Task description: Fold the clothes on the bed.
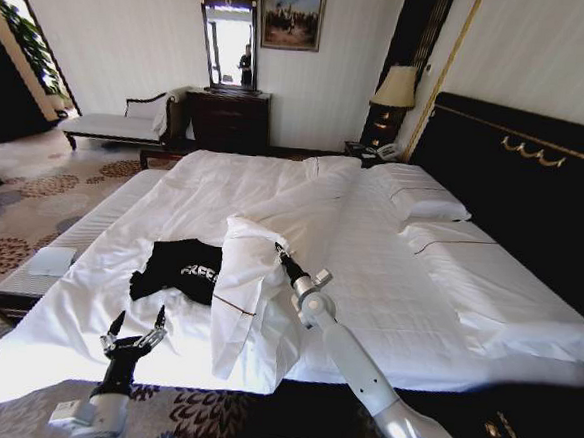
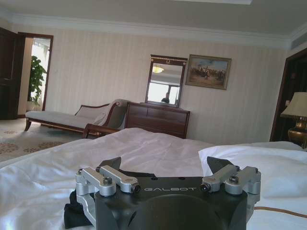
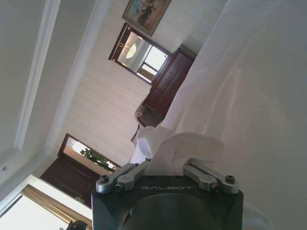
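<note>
The clothes are one black T-shirt (image 1: pixel 178 268) with white lettering, lying bunched near the foot of the bed (image 1: pixel 368 274) on its left side. My left gripper (image 1: pixel 134 326) stands open and level over the bed's near side edge, just short of the T-shirt. In the left wrist view the gripper (image 2: pixel 165 167) has its fingers spread, with the black T-shirt (image 2: pixel 76 213) on the sheet just beyond them. My right gripper (image 1: pixel 279 249) is shut on a raised fold of white linen (image 1: pixel 252 286) to the right of the T-shirt. The right wrist view shows that gripper (image 3: pixel 165 165) pinching the linen (image 3: pixel 177 146).
The dark headboard (image 1: pixel 515 185) and white pillows (image 1: pixel 419 198) are on the right. A pale chaise (image 1: pixel 118 125), a dark dresser (image 1: pixel 229 119) with a mirror and a lamp (image 1: pixel 396 86) stand at the far wall. Patterned carpet (image 1: pixel 33 191) lies to the left.
</note>
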